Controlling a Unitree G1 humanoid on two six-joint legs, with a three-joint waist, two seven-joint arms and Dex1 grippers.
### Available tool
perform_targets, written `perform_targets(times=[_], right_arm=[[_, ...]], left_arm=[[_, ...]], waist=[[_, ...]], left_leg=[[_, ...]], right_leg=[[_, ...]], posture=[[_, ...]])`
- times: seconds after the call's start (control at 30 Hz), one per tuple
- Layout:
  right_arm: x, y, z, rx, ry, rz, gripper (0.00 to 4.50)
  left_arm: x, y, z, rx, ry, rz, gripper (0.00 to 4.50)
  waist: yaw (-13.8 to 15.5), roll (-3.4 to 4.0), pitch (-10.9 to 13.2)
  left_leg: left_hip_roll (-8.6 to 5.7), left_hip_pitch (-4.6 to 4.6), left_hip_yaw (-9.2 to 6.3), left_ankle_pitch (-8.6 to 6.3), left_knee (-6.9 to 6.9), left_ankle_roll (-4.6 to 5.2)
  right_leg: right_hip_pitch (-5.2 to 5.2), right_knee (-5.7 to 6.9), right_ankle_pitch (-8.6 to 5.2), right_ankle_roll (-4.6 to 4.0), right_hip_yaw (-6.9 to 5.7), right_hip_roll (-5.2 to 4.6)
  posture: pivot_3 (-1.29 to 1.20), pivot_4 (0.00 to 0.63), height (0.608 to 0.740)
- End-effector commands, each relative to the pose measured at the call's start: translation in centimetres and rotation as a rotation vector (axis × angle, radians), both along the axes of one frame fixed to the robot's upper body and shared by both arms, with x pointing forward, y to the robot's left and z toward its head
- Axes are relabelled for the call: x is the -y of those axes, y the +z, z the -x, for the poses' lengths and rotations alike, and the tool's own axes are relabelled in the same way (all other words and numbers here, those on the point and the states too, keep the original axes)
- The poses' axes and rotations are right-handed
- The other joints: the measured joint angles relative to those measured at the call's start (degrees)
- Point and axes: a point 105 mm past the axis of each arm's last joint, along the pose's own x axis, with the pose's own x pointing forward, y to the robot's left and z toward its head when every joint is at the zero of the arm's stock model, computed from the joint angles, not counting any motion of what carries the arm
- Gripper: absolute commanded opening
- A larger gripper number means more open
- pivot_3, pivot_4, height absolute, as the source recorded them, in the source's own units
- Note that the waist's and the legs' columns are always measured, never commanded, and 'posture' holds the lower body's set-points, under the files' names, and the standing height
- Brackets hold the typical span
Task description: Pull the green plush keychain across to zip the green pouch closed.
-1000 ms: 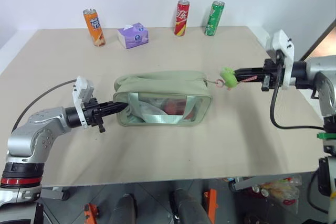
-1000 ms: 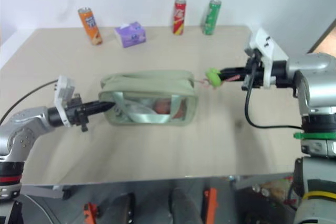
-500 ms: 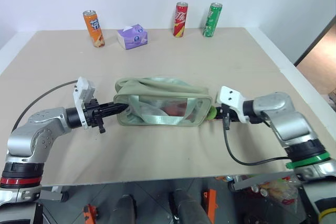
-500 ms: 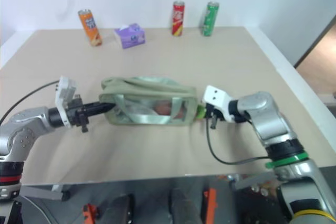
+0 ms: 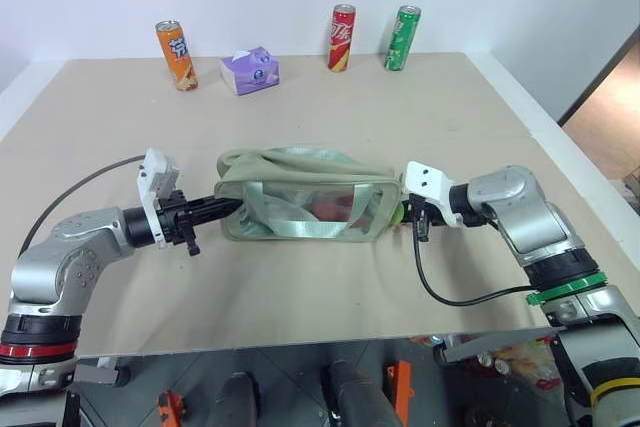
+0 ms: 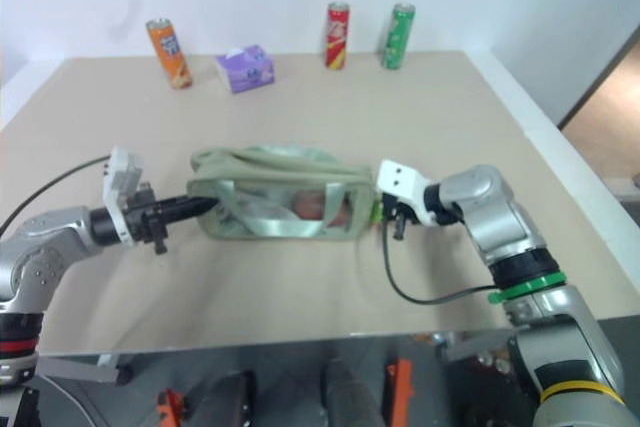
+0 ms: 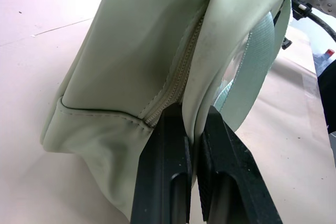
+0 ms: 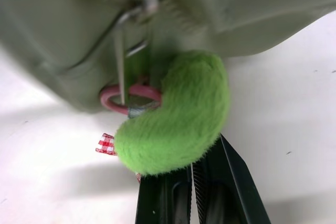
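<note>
The green pouch (image 5: 300, 202) lies on its side in the middle of the table (image 5: 300, 287), its clear window facing me. My left gripper (image 5: 226, 204) is shut on the fabric edge beside the zipper at the pouch's left end; the left wrist view shows this pinch (image 7: 192, 129) close up. The green plush keychain (image 8: 176, 124) hangs from a pink ring and metal loop at the pouch's right end, low near the table. My right gripper (image 8: 192, 174) is shut on the plush there. From the head, the keychain (image 5: 401, 214) is just a sliver of lime green.
At the far side of the table stand an orange can (image 5: 177, 54), a purple tissue pack (image 5: 250, 69), a red can (image 5: 341, 37) and a green can (image 5: 402, 37). The table's front edge runs close below both arms.
My right gripper, still holding the keychain, dropped from a raised spot right of the pouch to table level against its right end. The pouch's top slackened and bulged. My left gripper stayed put.
</note>
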Motion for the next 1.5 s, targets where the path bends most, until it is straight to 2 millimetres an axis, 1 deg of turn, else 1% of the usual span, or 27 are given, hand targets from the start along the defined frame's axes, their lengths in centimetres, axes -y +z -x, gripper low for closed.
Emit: perform_targets(times=[0.03, 0.1, 0.2, 0.27, 0.3, 0.37, 0.5, 0.57, 0.67, 0.7, 0.73, 0.8, 0.87, 0.93, 1.07, 1.2, 1.3, 1.4, 1.43, 1.47, 1.5], right_arm=[[1.0, 3.7, 0.3, 0.029, -0.023, -0.136, 0.02], [1.9, 5.9, 0.3, 0.060, -0.042, -0.203, 0.02], [3.5, 9.8, 0.5, 0.123, -0.075, -0.326, 0.02], [4.5, 11.7, 0.7, 0.167, -0.095, -0.397, 0.02], [4.9, 12.2, 0.7, 0.174, -0.109, -0.415, 0.02], [5.5, 12.4, 0.8, 0.179, -0.127, -0.420, 0.02], [5.7, 11.5, 1.3, 0.149, -0.136, -0.400, 0.02], [5.6, 11.1, 1.4, 0.143, -0.141, -0.395, 0.00], [5.4, 10.9, 1.4, 0.137, -0.146, -0.401, 0.00], [5.3, 10.9, 1.4, 0.136, -0.146, -0.401, 0.00], [5.2, 10.7, 1.4, 0.130, -0.144, -0.398, 0.00], [4.9, 10.4, 1.4, 0.120, -0.139, -0.390, 0.00], [4.6, 10.1, 1.4, 0.116, -0.137, -0.387, 0.00], [4.5, 10.1, 1.3, 0.110, -0.136, -0.392, 0.00], [4.2, 9.9, 1.6, 0.082, -0.124, -0.405, 0.00], [4.1, 9.5, 2.0, 0.054, -0.115, -0.397, 1.32], [4.7, 9.6, 1.8, 0.066, -0.137, -0.387, 2.33], [5.6, 10.2, 1.9, 0.078, -0.156, -0.397, 3.38], [6.0, 10.7, 1.9, 0.089, -0.170, -0.407, 3.61], [6.4, 11.0, 1.9, 0.095, -0.179, -0.416, 4.05], [6.9, 11.4, 2.0, 0.113, -0.189, -0.414, 4.39]], left_arm=[[-0.5, 0.1, 0.2, 0.002, 0.020, -0.010, 0.00], [-0.6, 0.2, 0.2, 0.003, 0.021, -0.009, 0.00], [-0.7, 0.1, 0.1, 0.001, 0.026, -0.009, 0.00], [-0.7, 0.0, 0.0, -0.002, 0.031, -0.011, 0.00], [-0.7, 0.0, 0.0, -0.003, 0.033, -0.013, 0.00], [-0.8, -0.1, -0.1, 0.003, 0.044, -0.024, 0.00], [-1.5, 0.2, -0.2, 0.009, 0.077, -0.024, 0.00], [-1.9, 0.3, -0.1, -0.004, 0.086, -0.014, 0.77], [-2.3, 0.3, -0.2, -0.004, 0.092, -0.029, 1.74], [-2.3, 0.3, -0.2, -0.005, 0.093, -0.029, 1.99], [-2.1, 0.4, -0.2, -0.004, 0.085, -0.025, 2.42], [-1.8, 0.5, -0.3, -0.001, 0.072, -0.017, 3.02], [-1.6, 0.6, -0.3, 0.002, 0.066, -0.013, 3.86], [-1.6, 0.7, -0.3, 0.003, 0.066, -0.012, 4.47], [-1.7, 0.8, -0.1, -0.013, 0.062, 0.017, 4.47], [-2.0, 1.5, 0.2, -0.032, 0.055, 0.078, 4.50], [-2.8, 1.8, 0.5, -0.051, 0.063, 0.108, 4.50], [-4.4, 1.6, 0.7, -0.069, 0.114, 0.113, 4.50], [-5.1, 1.6, 1.1, -0.073, 0.124, 0.112, 4.50], [-5.7, 1.5, 1.4, -0.075, 0.134, 0.109, 4.50], [-6.5, 1.4, 1.6, -0.076, 0.161, 0.097, 4.50]], waist=[[0.0, 0.01, 0.0], [0.0, 0.01, 0.0], [0.0, 0.05, 0.0], [0.0, 0.08, 0.1], [0.0, 0.08, 0.0], [0.0, 0.07, 0.0], [0.0, 0.07, 0.0], [-0.1, 0.09, 0.1], [-0.3, 0.16, 0.1], [-0.2, 0.16, 0.1], [-0.2, 0.16, 0.1], [-0.1, 0.16, 0.1], [-0.1, 0.16, 0.1], [-0.1, 0.16, 0.1], [-0.1, 0.16, 0.1], [-0.1, 0.15, 0.1], [-0.1, 0.16, 0.1], [-0.1, 0.16, 0.1], [-0.2, 0.16, 0.1], [-0.2, 0.16, 0.1], [-0.2, 0.16, 0.1]], left_leg=[[0.00, 0.00, 0.00, 0.00, 0.00, 0.00], [0.00, -0.02, 0.01, 0.00, 0.00, 0.00], [0.00, -0.03, 0.04, 0.00, -0.05, 0.00], [0.00, -0.03, 0.05, 0.00, -0.10, 0.00], [0.00, -0.02, 0.04, 0.00, -0.14, 0.00], [0.00, 0.00, 0.04, 0.00, -0.16, 0.00], [0.00, 0.00, 0.06, 0.00, -0.17, 0.00], [0.00, -0.01, 0.08, 0.00, -0.16, 0.00], [0.00, -0.02, 0.17, 0.00, -0.18, 0.00], [0.00, -0.03, 0.17, 0.00, -0.19, 0.00], [0.00, -0.03, 0.17, 0.00, -0.18, 0.00], [0.00, -0.07, 0.17, 0.00, -0.17, 0.00], [-0.01, -0.11, 0.18, 0.00, -0.17, 0.00], [-0.01, -0.12, 0.19, 0.00, -0.17, 0.00], [-0.01, -0.12, 0.18, 0.00, -0.19, 0.00], [-0.01, -0.13, 0.18, 0.00, -0.18, 0.00], [-0.01, -0.13, 0.19, 0.00, -0.18, 0.00], [-0.01, -0.12, 0.19, 0.00, -0.18, 0.00], [-0.01, -0.12, 0.19, 0.00, -0.19, 0.00], [-0.01, -0.13, 0.19, 0.00, -0.19, 0.00], [0.00, -0.14, 0.21, 0.00, -0.20, 0.00]], right_leg=[[0.00, 0.00, 0.00, 0.00, 0.00, 0.00], [-0.01, 0.00, 0.00, 0.00, 0.02, 0.00], [-0.05, 0.00, 0.00, 0.00, 0.05, 0.00], [-0.08, 0.00, -0.01, -0.01, 0.05, 0.00], [-0.08, 0.00, -0.02, -0.03, 0.05, 0.01], [-0.08, 0.00, -0.04, -0.06, 0.05, 0.02], [-0.08, 0.00, -0.05, -0.06, 0.08, 0.02], [-0.10, 0.00, -0.05, -0.06, 0.10, 0.02], [-0.19, 0.01, -0.03, -0.03, 0.19, 0.02], [-0.20, 0.00, -0.03, -0.03, 0.19, 0.03], [-0.19, 0.00, -0.03, -0.03, 0.18, 0.02], [-0.19, 0.00, -0.03, -0.03, 0.18, 0.02], [-0.21, -0.01, -0.03, -0.03, 0.19, 0.01], [-0.24, -0.01, -0.03, -0.03, 0.19, 0.01], [-0.25, -0.01, -0.03, -0.03, 0.19, 0.02], [-0.24, -0.01, -0.03, -0.02, 0.19, 0.02], [-0.26, 0.00, -0.03, -0.03, 0.19, 0.02], [-0.26, 0.00, -0.03, -0.03, 0.19, 0.02], [-0.27, 0.00, -0.03, -0.03, 0.19, 0.02], [-0.28, 0.00, -0.04, -0.03, 0.19, 0.02], [-0.30, 0.00, -0.04, -0.04, 0.21, 0.02]], posture=[[0.00, 0.150, 0.740], [0.00, 0.150, 0.740], [0.00, 0.150, 0.740], [0.00, 0.150, 0.740], [0.00, 0.150, 0.740], [0.00, 0.150, 0.740], [0.00, 0.150, 0.740], [0.00, 0.150, 0.740], [0.00, 0.150, 0.740], [0.00, 0.150, 0.740], [0.00, 0.150, 0.740], [0.00, 0.150, 0.740], [0.00, 0.150, 0.740], [0.00, 0.150, 0.740], [0.00, 0.150, 0.740], [0.00, 0.150, 0.740], [0.00, 0.150, 0.740], [0.00, 0.150, 0.740], [0.00, 0.150, 0.740], [0.00, 0.150, 0.740], [0.00, 0.150, 0.740]])
